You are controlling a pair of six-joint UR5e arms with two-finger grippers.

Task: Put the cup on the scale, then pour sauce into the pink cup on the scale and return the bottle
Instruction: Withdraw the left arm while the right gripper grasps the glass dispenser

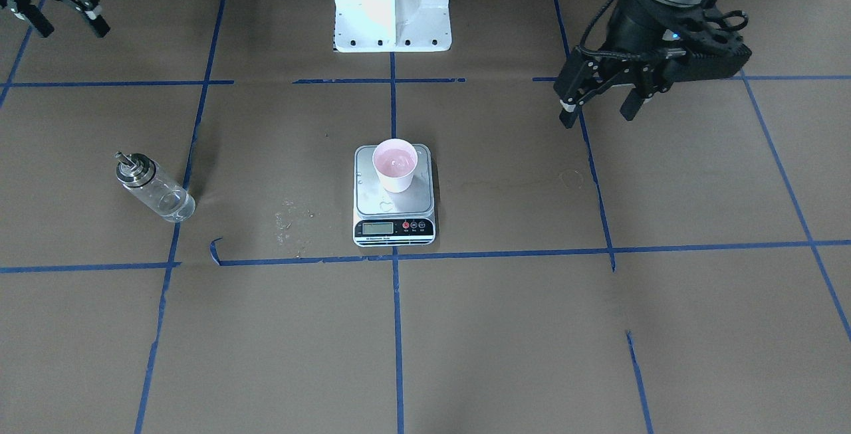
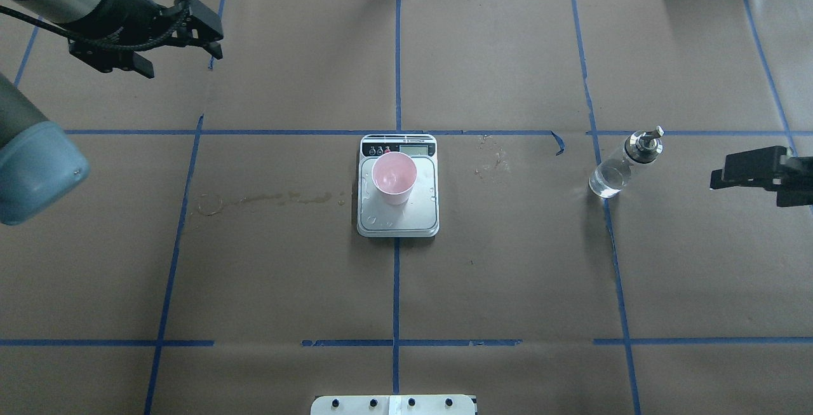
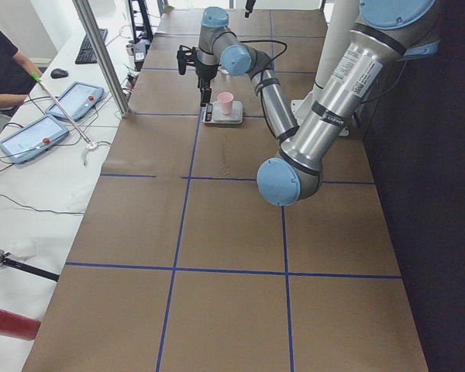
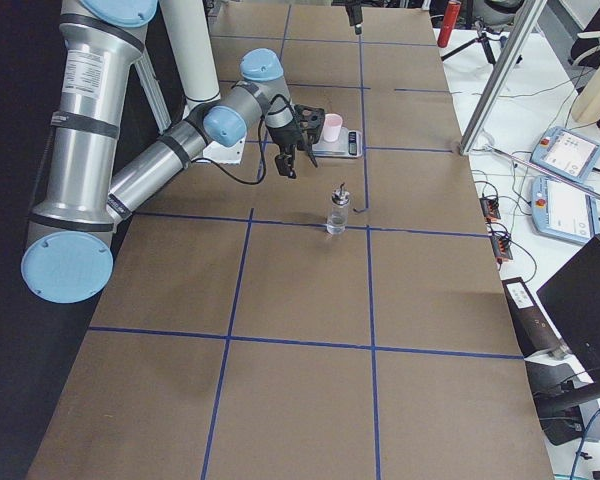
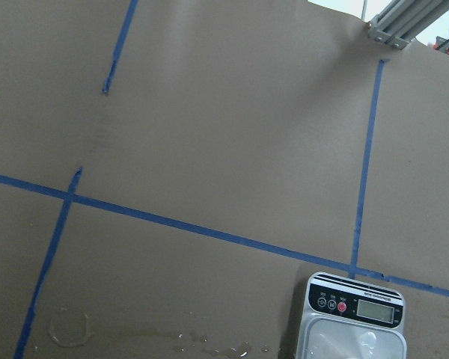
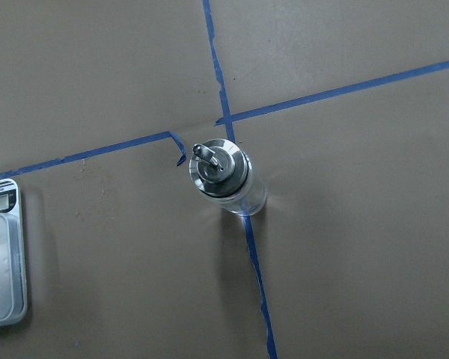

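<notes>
The pink cup stands upright on the far half of the scale (image 1: pixel 394 211); both also show in the overhead view, the cup (image 2: pixel 394 176) on the scale (image 2: pixel 398 223). The bottle (image 1: pixel 154 188) stands upright on the paper, apart from the scale, with clear sauce (image 2: pixel 608 181) in its lower part. The right wrist view looks down on its metal cap (image 6: pixel 218 168). My right gripper (image 1: pixel 70 27) is open and empty, off to the bottle's side. My left gripper (image 1: pixel 598 113) is open and empty, raised away from the scale.
Blue tape lines grid the brown paper. Wet stains (image 2: pixel 273 199) and dried specks (image 2: pixel 492 161) lie on either side of the scale, and droplets sit on its platform. The white robot base (image 1: pixel 392 15) is at the table's edge. Tablets (image 4: pixel 570 155) lie beside the table.
</notes>
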